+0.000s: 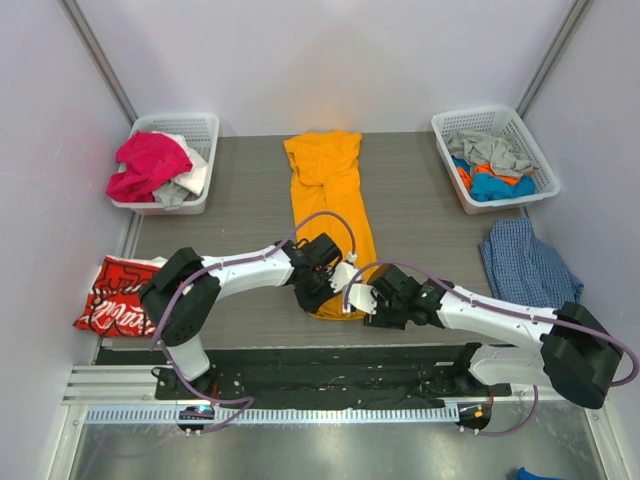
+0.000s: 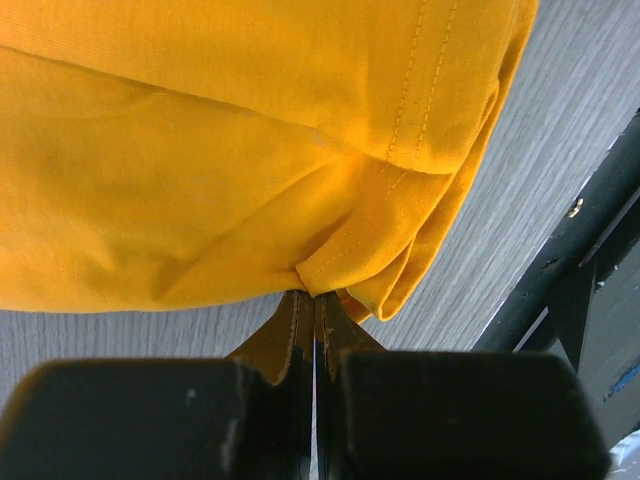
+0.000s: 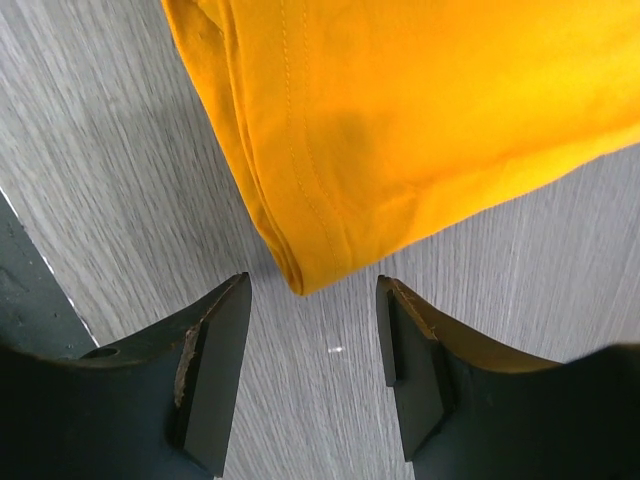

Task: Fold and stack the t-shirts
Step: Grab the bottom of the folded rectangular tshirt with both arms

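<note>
Okay: left claw (image 2: 312, 300) clenched on orange t-shirt (image 1: 330, 190) hem; right claw (image 3: 312, 290) closing on corner.

Robotics lab test cell, plain white partition walls (image 1: 330, 60), grey wood-grain table (image 1: 430, 210), left arm (image 1: 245, 270) and right arm (image 1: 500, 318) bolted to an aluminium rail (image 1: 110, 385), white laundry baskets (image 1: 200, 125) at the far corners.

White lettering printed across red t-shirt (image 1: 118, 296), lower left of frame; too small and crumpled to read. Nothing else legible.
</note>
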